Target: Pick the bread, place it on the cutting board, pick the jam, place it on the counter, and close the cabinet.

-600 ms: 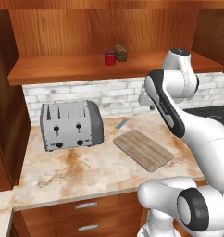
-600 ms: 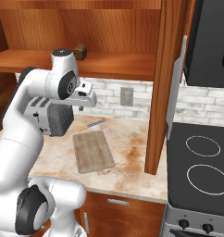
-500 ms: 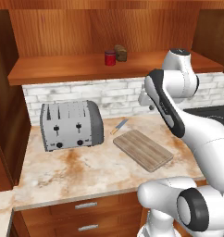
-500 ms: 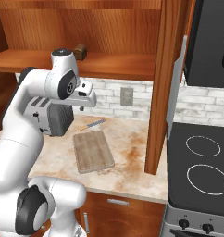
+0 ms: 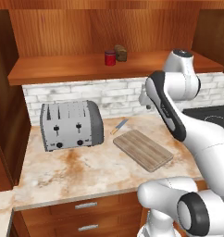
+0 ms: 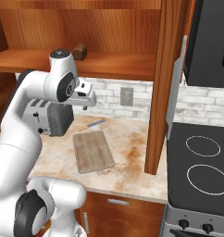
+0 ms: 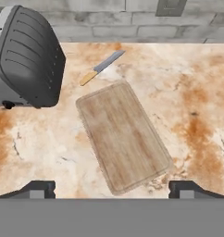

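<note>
Below the gripper [image 7: 112,189], jaws spread wide and empty, lies the cutting board [image 7: 122,135] on the counter [image 7: 197,106]; its long axis runs diagonally, far end angled toward the toaster [image 7: 26,58]. Beyond it, a knife [image 7: 101,67], blade pointing at the brick wall. Left base view adds jam [image 5: 110,58] and bread [image 5: 121,53], touching, upright on the cabinet [image 5: 90,69] shelf above the hand.

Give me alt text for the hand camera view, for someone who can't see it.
Looking down from the open gripper, an empty wooden cutting board lies at an angle on the marbled counter. A small knife rests just beyond the board, a silver toaster stands to the upper left, and a white brick wall runs along the top.
</note>
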Motion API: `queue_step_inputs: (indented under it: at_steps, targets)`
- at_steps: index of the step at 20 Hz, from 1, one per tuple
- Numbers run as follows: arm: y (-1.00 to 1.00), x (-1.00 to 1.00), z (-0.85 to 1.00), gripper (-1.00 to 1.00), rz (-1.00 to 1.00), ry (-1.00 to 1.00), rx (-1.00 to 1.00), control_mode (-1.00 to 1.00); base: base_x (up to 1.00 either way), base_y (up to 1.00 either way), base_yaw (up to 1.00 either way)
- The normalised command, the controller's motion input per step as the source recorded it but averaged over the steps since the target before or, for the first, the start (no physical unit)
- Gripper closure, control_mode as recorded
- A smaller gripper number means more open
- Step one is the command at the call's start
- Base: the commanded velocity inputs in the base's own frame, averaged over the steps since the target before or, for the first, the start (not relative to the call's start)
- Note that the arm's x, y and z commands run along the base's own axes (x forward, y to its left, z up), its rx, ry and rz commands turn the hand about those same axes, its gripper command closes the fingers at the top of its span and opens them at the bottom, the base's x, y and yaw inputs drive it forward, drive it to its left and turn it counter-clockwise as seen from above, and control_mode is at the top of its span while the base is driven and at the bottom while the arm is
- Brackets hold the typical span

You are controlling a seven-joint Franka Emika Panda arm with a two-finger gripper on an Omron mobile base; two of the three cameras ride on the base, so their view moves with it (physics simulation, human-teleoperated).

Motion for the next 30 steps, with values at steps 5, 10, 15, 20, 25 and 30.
queue_step_inputs:
  at_steps: [5,10,15,20,25,30]
  targets:
    - [0.0,-0.06,0.03,-1.0,0.0,-0.18,0.0,-1.0,0.0,0.0,0.0]
    - [0.01,-0.14,0.07,-1.0,0.0,-0.21,0.0,-1.0,0.0,0.0,0.0]
    - [0.02,-0.22,0.12,-1.0,0.0,-0.25,0.0,-1.0,0.0,0.0,0.0]
    - [0.03,-0.27,0.2,-1.0,0.0,-0.26,0.0,-1.0,0.0,0.0,0.0]
    - [0.03,-0.12,0.22,-1.0,0.0,-0.24,0.0,-1.0,0.0,0.0,0.0]
    - [0.07,-0.06,0.25,-1.0,0.0,-0.19,0.0,-1.0,0.0,0.0,0.0]
